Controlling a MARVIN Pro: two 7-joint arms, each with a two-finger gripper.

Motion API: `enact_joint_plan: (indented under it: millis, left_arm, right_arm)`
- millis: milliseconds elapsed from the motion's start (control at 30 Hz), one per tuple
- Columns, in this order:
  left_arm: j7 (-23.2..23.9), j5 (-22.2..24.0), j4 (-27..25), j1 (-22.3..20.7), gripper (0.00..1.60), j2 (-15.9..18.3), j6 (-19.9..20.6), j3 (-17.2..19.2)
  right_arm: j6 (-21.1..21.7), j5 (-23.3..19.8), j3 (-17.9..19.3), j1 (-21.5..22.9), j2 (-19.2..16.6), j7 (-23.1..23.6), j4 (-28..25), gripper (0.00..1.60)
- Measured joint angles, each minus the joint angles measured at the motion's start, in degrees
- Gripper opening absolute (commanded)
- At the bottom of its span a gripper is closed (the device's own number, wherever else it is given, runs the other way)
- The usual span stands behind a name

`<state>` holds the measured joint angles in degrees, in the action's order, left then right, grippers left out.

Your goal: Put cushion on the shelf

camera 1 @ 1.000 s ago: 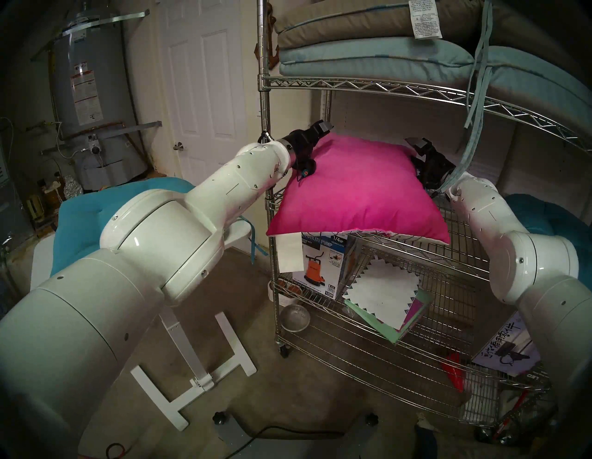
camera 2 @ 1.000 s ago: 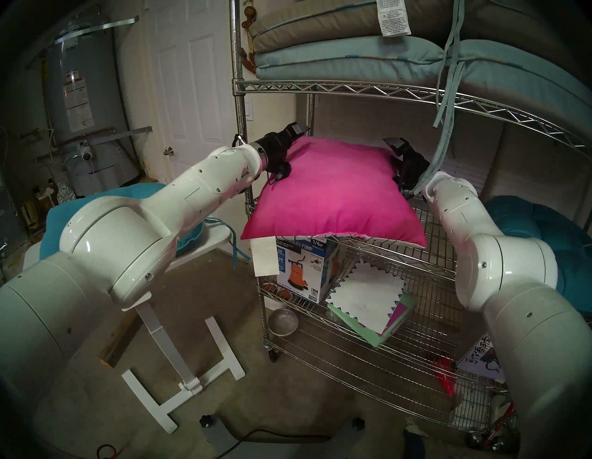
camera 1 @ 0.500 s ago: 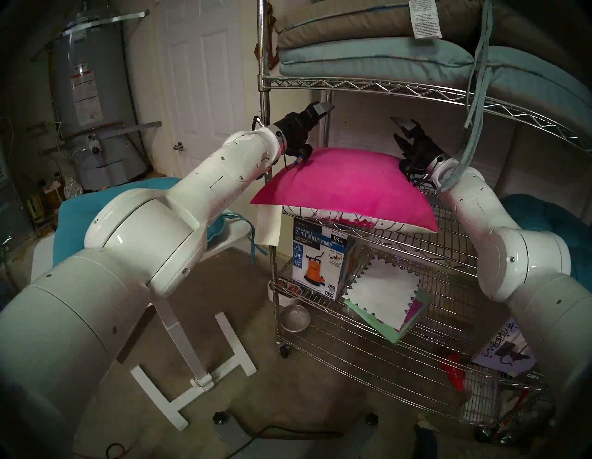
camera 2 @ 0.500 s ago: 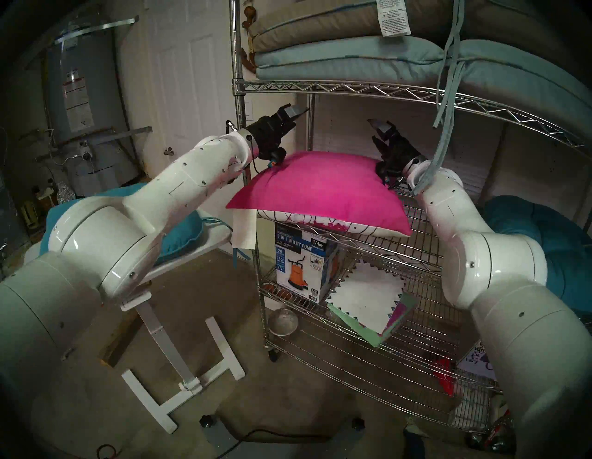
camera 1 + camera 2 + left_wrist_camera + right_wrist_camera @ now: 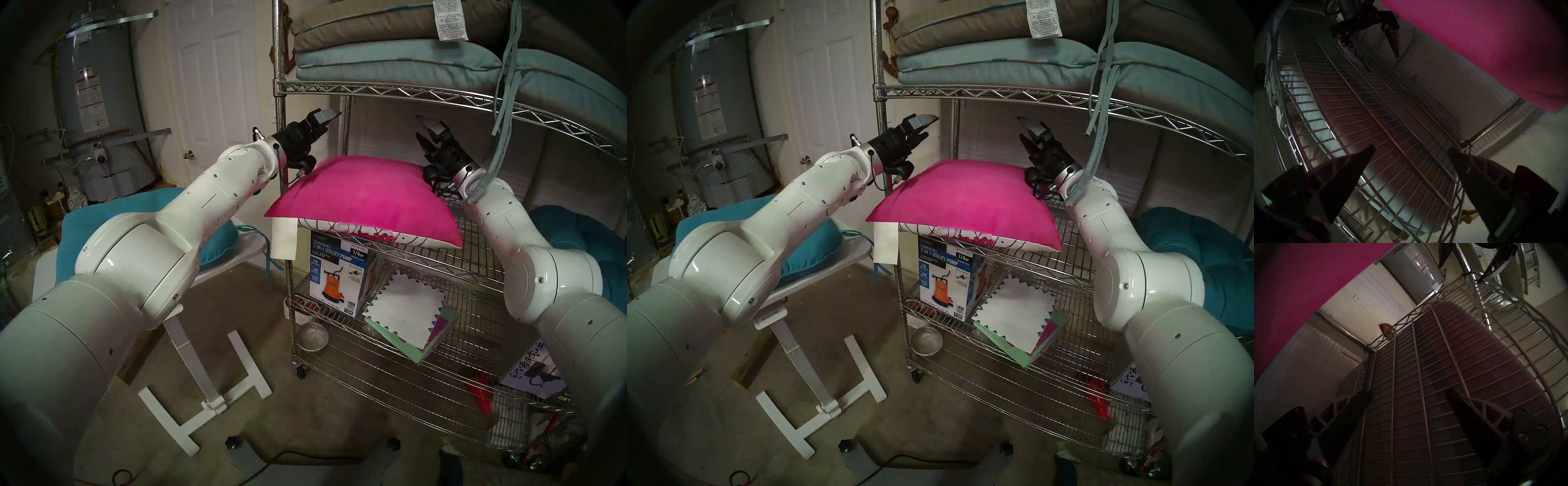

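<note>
The throw pillow (image 5: 364, 197) has been released onto the wire shelf (image 5: 475, 237); left gripper (image 5: 324, 120) and right gripper (image 5: 428, 128), jaws spread, have been withdrawn. Placement appears complete.

Head views look down on the shelf (image 5: 390, 91); both wrist views face up under its tier.

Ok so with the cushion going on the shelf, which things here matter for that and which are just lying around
Part of the job:
- pink cushion, lying on the middle tier
- wire shelf
- left hand and right hand, both open and empty

Just lying about:
- utility pump box
- metal bowl
- grey and pale blue pads on the upper tier
- teal cushion
- water heater
</note>
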<state>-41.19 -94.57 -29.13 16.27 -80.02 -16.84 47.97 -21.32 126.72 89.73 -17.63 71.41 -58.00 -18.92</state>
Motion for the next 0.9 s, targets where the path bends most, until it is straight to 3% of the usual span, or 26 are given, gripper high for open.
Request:
enact_joint_plan:
  millis: [400,900]
  left_arm:
    - [-3.47,0.61,-1.93,3.59,1.60,3.71,-2.18,0.95]
    - [-7.55,1.21,-4.30,7.34,1.60,8.43,-3.98,2.35]
  right_arm:
    - [-1.59,0.09,-0.95,-2.05,1.44,-6.15,-2.43,1.60]
    - [-1.98,0.11,-1.57,-3.52,0.13,-11.95,-6.83,1.60]
